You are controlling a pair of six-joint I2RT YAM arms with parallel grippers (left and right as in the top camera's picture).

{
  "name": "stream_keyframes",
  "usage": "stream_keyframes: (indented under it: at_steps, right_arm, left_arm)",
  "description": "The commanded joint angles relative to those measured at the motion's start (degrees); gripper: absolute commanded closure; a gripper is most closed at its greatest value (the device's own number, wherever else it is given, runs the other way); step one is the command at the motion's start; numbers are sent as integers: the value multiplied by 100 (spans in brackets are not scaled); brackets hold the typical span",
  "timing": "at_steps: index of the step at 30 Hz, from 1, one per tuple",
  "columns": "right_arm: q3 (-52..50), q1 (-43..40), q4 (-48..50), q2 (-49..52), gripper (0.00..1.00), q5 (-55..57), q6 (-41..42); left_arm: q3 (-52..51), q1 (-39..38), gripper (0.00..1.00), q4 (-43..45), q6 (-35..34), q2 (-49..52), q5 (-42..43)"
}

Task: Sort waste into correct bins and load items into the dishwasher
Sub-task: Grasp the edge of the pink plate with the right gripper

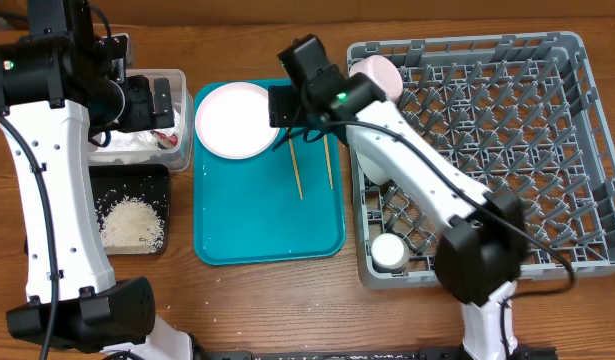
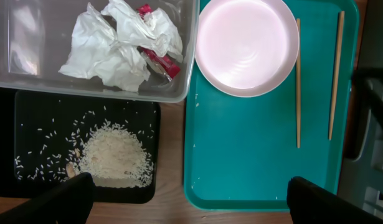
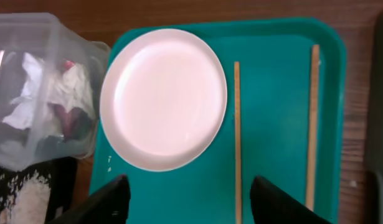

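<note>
A round white plate (image 1: 234,118) lies at the back left of a teal tray (image 1: 267,225). Two wooden chopsticks (image 1: 295,168) (image 1: 328,160) lie beside it. My right gripper (image 1: 285,105) hovers open and empty above the plate's right edge. In the right wrist view the plate (image 3: 163,99) and chopsticks (image 3: 236,130) (image 3: 312,124) lie below the open fingers (image 3: 188,199). My left gripper (image 1: 152,100) is open and empty above the clear tub (image 1: 182,150), which holds crumpled paper (image 2: 116,43). The black tray (image 2: 29,118) holds rice (image 2: 110,155). The grey dish rack (image 1: 577,150) holds a pale bowl (image 1: 377,72) and a white cup (image 1: 391,250).
The teal tray (image 2: 253,162) lies between the bins on the left and the dish rack on the right. The right arm reaches over the rack's left side and hides part of it. Bare wooden table (image 1: 277,300) shows in front.
</note>
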Motion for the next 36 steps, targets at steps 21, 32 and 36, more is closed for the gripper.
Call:
stream_keyframes:
  at_steps: [21,32,36]
  right_arm:
    - [26,293,837,1552,69,208,1762]
    - [26,293,879,1884,81,286,1797]
    - [37,293,730,1884,91,306,1696]
  left_arm:
    - [94,-2,0,24,74,-116,63]
    - [92,-2,0,24,74,-116,63]
    - [94,-2,0,24,74,-116,61]
